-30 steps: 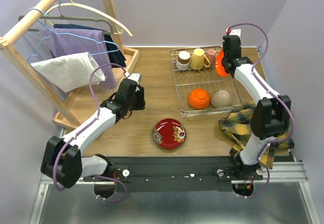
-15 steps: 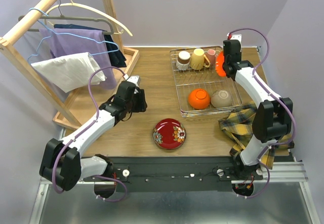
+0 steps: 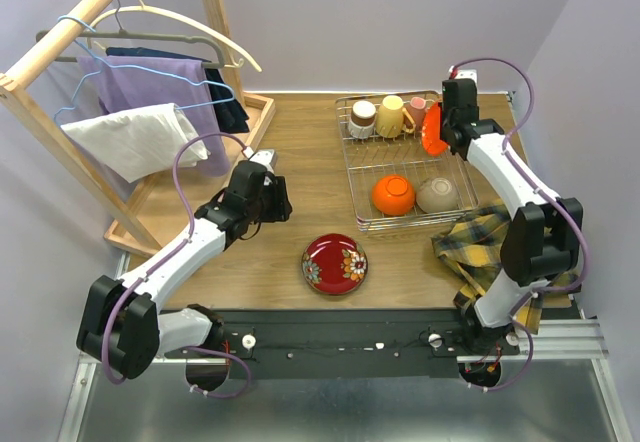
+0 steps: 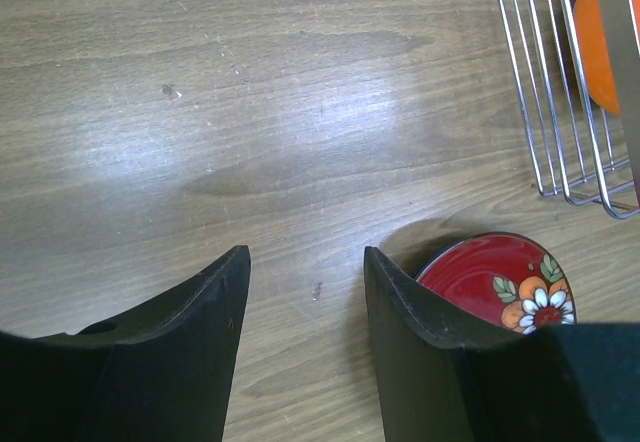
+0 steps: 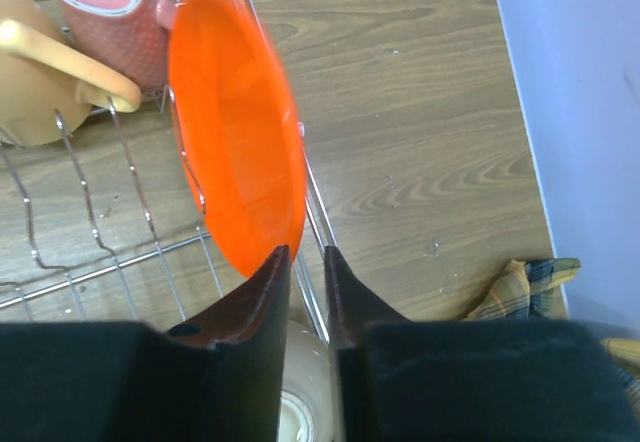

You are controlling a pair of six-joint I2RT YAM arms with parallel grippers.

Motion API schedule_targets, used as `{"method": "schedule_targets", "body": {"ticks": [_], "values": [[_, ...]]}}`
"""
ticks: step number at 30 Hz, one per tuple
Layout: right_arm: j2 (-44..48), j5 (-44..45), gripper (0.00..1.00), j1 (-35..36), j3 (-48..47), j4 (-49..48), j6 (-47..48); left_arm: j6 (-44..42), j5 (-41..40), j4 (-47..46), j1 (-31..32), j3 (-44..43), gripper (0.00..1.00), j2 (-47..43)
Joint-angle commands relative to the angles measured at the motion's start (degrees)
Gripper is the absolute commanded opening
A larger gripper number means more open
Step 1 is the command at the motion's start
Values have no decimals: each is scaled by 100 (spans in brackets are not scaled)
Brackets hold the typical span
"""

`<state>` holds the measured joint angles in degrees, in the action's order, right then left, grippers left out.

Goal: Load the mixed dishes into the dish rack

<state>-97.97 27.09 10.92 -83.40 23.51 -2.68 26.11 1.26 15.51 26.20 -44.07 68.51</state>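
The silver wire dish rack (image 3: 352, 177) holds a brown-and-white cup (image 3: 363, 118), a yellow mug (image 3: 391, 116), a pink mug (image 3: 417, 110), an upturned orange bowl (image 3: 394, 194) and a beige bowl (image 3: 437, 194). An orange dish (image 3: 432, 129) stands on edge at the rack's back right. In the right wrist view this dish (image 5: 235, 132) is blurred and its lower rim meets my right gripper (image 5: 307, 254), whose jaws stand a narrow gap apart with rack wire (image 5: 120, 132), table and part of the beige bowl showing between them. A red flowered plate (image 3: 334, 263) lies on the table. My left gripper (image 4: 305, 257) is open and empty, left of the plate (image 4: 500, 282).
A plaid cloth (image 3: 480, 247) lies at the rack's right front corner. A wooden clothes rack (image 3: 130, 92) with hangers and garments fills the back left, on a wooden tray (image 3: 255, 112). The purple wall is close on the right.
The orange dish has shifted slightly to the left on its edge in the rack. My right gripper shifted slightly with it. My left gripper barely moved.
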Motion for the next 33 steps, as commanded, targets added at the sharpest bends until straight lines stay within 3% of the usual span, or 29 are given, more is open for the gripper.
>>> {"method": "schedule_targets", "body": {"ticks": [1,8,12,15,17,22,28,33], "values": [[349,-213,31,-11,-98,330,-215,70,182,-144,-62,57,58,-75],[525,-195,36,-11,-36,400,-224,105,305,-250,-53,22,59,31],[735,-423,40,-11,-150,566,-295,-140,848,-390,-53,22,66,83],[1016,-1177,49,-11,-125,829,-444,-334,1595,-654,-36,153,71,171],[1279,-2152,53,-2,172,953,-435,-422,1894,-750,-18,320,72,277],[1913,-4146,63,-2,1166,1173,-462,-712,1887,-777,166,610,70,426],[2826,-5432,64,59,2378,1182,-567,-950,1975,-610,412,786,58,558],[3336,-5951,64,138,3179,1139,-813,-950,2010,-549,737,988,53,549]]}}
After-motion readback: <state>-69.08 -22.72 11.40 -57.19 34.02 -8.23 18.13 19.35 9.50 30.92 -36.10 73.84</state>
